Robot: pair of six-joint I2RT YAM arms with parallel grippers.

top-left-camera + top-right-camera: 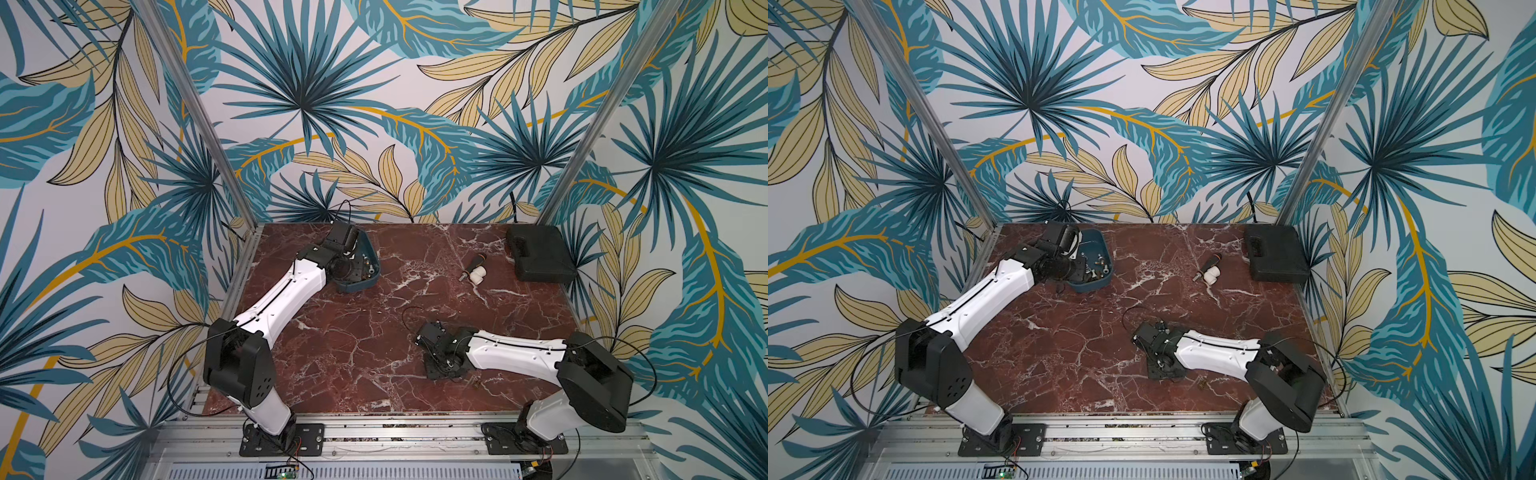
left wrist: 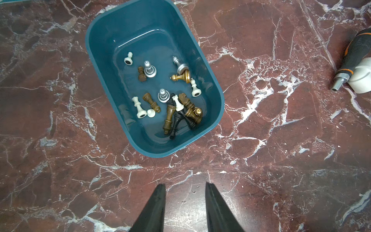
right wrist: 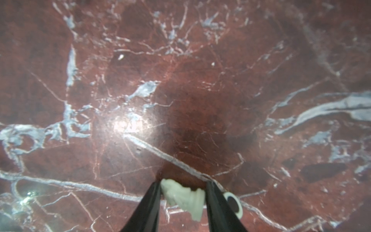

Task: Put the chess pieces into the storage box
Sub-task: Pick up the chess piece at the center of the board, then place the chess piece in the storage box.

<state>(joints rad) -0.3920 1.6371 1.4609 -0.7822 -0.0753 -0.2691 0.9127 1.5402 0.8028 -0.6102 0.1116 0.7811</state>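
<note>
Desk: glossy red-brown marble with white veins, and aluminium rails along the left, right and near edges. The centre and near-left stretch were bare, so open room there.

One black hard case, flat and matte, sat in the far-right corner against the right edge.

One storage box, teal, smooth-walled, a rounded rectangle with no lid, sat near the far-left corner, well apart from the case. The left arm's wrist hung over it in both top views.

One black-handled tool with an orange band touched one white elbow fitting, between box and case.

Chess pieces lay in the box: 5 white, 3 silver, 2 gold. Most brown and black ones were heaped at one end, so their count was unclear.

Left gripper: jaws spread, nothing between them, above bare desk beside the box.

Right gripper: low over the near-middle desk. A white piece lay crosswise between the jaws, touching both. Its felted base showed past one jaw. Couldn't tell if it was clamped.
</note>
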